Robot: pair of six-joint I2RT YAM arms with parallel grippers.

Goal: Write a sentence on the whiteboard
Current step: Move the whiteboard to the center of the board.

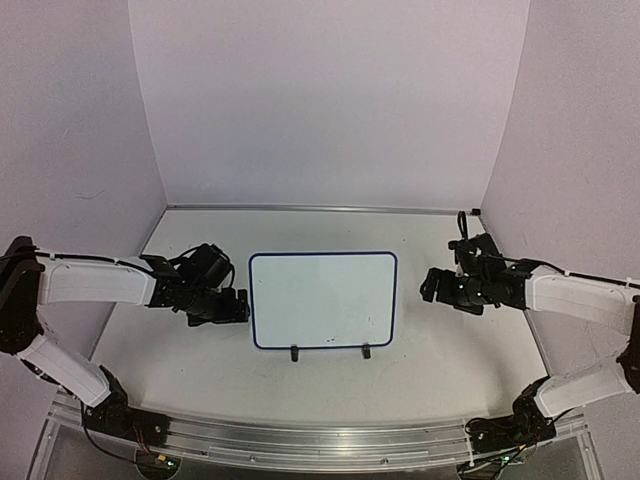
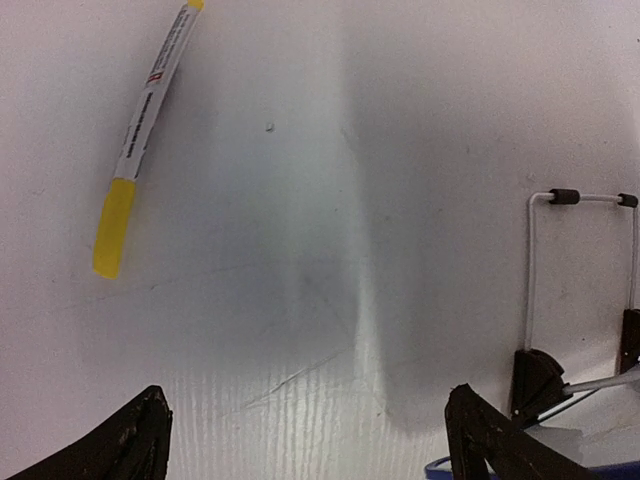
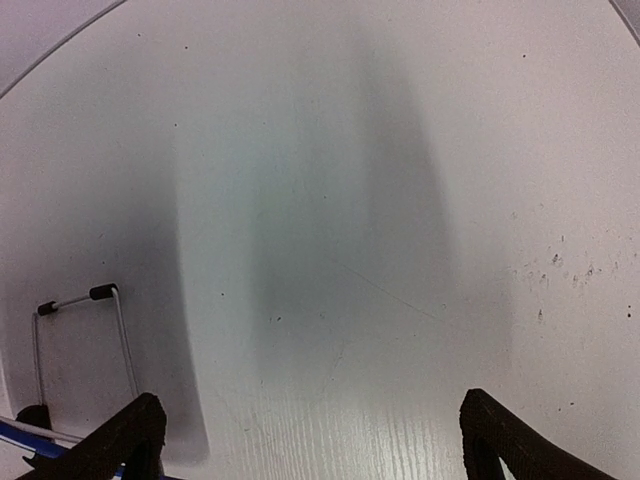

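**Q:** Which step?

**A:** The start, I judge. On the table [image 1: 430, 375] the board [image 1: 322, 300] sits propped at the middle, with no writing I can see. The left gripper [image 1: 238, 306] is just beside its left edge and the right gripper [image 1: 428, 287] is near its right edge. Both are spread wide and empty.

**Q:** Next?

**A:** I'd send the left gripper to pick up the marker [image 2: 140, 140] lying near it. From above the marker is hidden. In the wrist view its far end is cut off, and I can't tell whether it's capped.

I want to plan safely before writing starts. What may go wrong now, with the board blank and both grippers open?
1. The marker lies loose on the table, ahead of the open left gripper; thin and round, it may roll when pinched.
2. The whiteboard rests only on its small feet; the open right gripper is apart from it, so pen pressure may push it away.
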